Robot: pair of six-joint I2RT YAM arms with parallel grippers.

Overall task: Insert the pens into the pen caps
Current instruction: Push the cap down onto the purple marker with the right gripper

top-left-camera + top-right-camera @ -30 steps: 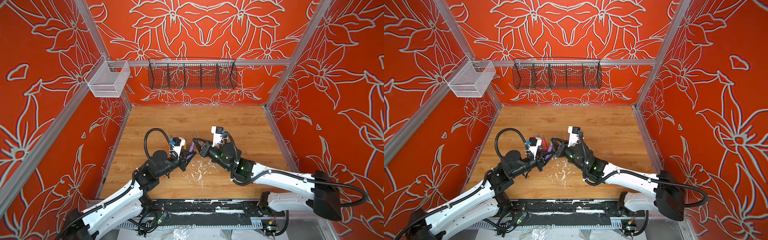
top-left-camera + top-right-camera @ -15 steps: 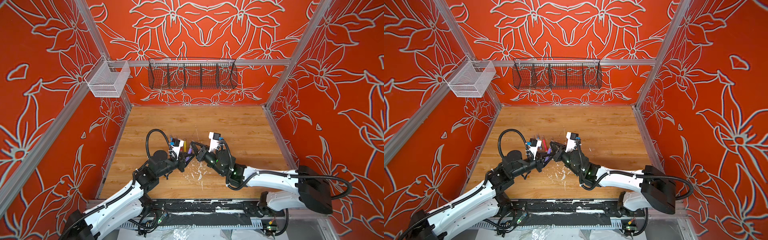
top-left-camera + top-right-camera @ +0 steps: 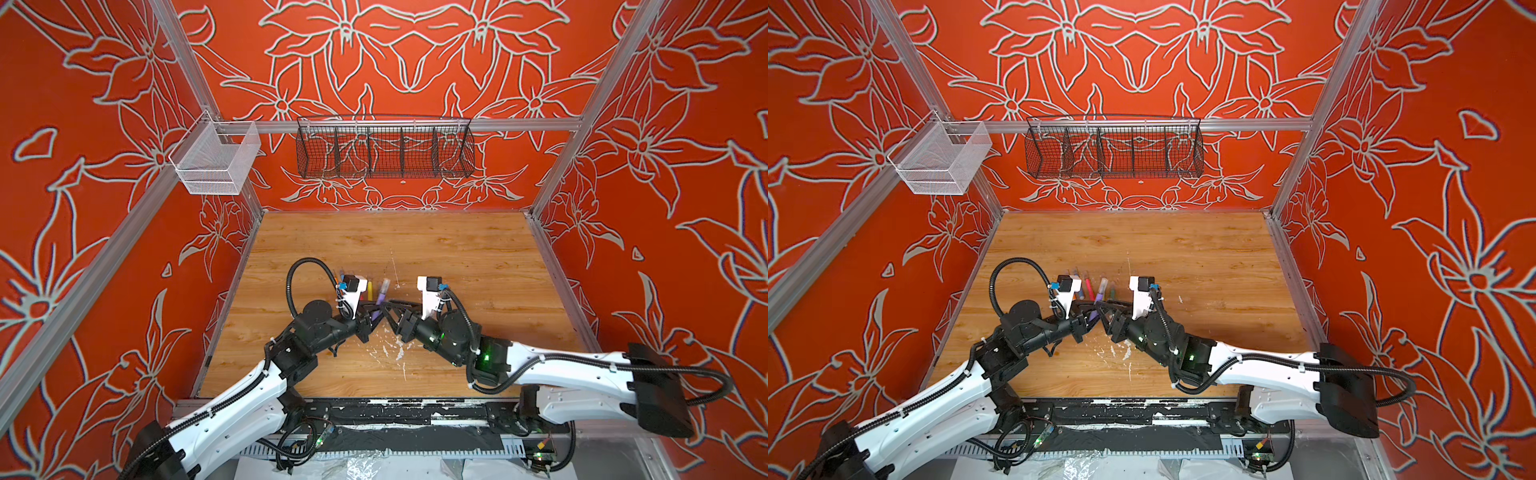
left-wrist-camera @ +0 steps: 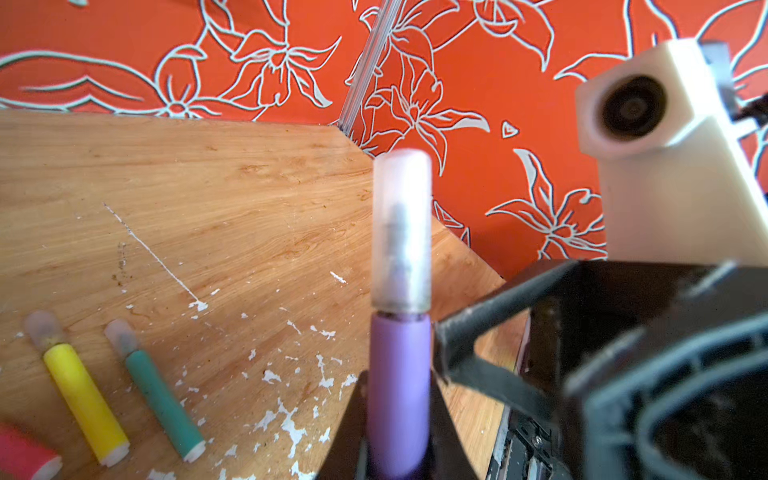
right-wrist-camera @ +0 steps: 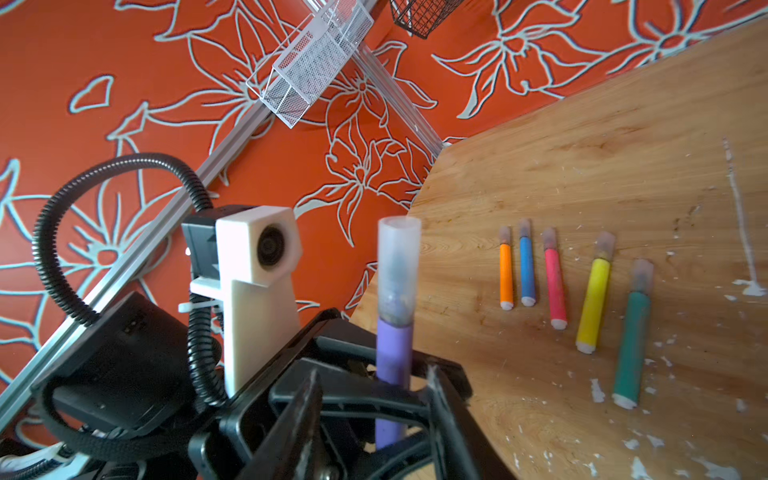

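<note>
**pen_guy:** ok so left claw [image 4: 397,384] is clamped on the purple pen [image 4: 399,345]. The barrel pokes out past the fingers, with a clear cap [image 4: 401,232] on the tip. That arm reaches in low toward the middle.

**mk2:** yep, and right claw [image 5: 372,370] is spread either side of the same barrel, not gripping. Its arm mirrors the other, tip to tip.

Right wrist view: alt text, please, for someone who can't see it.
A purple pen, its clear cap on, is held by the left gripper. Five capped pens lie in a row on the wooden table: orange, blue, pink, yellow, green.
</note>
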